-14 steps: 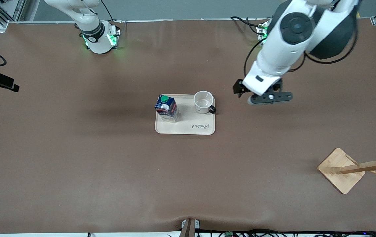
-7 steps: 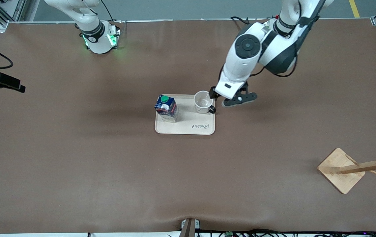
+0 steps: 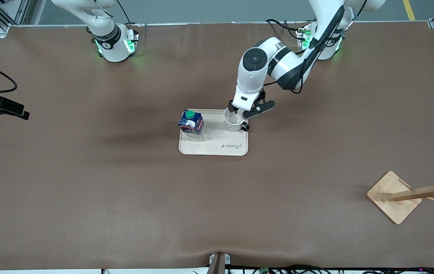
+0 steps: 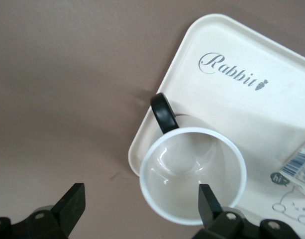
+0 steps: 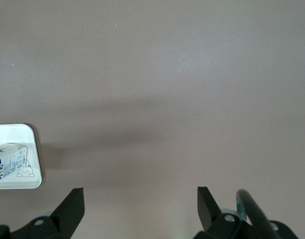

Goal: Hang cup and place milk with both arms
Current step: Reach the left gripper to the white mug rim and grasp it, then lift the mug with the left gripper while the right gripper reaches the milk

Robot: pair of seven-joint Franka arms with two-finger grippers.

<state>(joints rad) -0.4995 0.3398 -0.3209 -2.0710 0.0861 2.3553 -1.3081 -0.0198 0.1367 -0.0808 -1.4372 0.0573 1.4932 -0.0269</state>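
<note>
The white cup (image 3: 234,121) stands upright on a cream tray (image 3: 213,148), at the corner toward the left arm's end, with its black handle (image 4: 163,113) pointing off the tray. The dark-blue milk (image 3: 192,125) with a green cap stands at the tray's other end. My left gripper (image 3: 239,111) is open just above the cup. In the left wrist view the left gripper (image 4: 140,204) has one finger (image 4: 208,201) over the cup's rim (image 4: 192,174) and the other over bare table. My right gripper (image 5: 140,206) is open and empty over bare table, with the milk (image 5: 10,162) at the edge of its view.
A wooden mug rack (image 3: 395,196) with pegs stands near the front camera at the left arm's end of the table. The right arm's black hand (image 3: 2,107) shows at the table's edge at the right arm's end. The brown mat lies around the tray.
The left arm has swung from the left arm's end toward the tray and lowered, bringing its open gripper over the cup. The right hand has drifted slightly.
</note>
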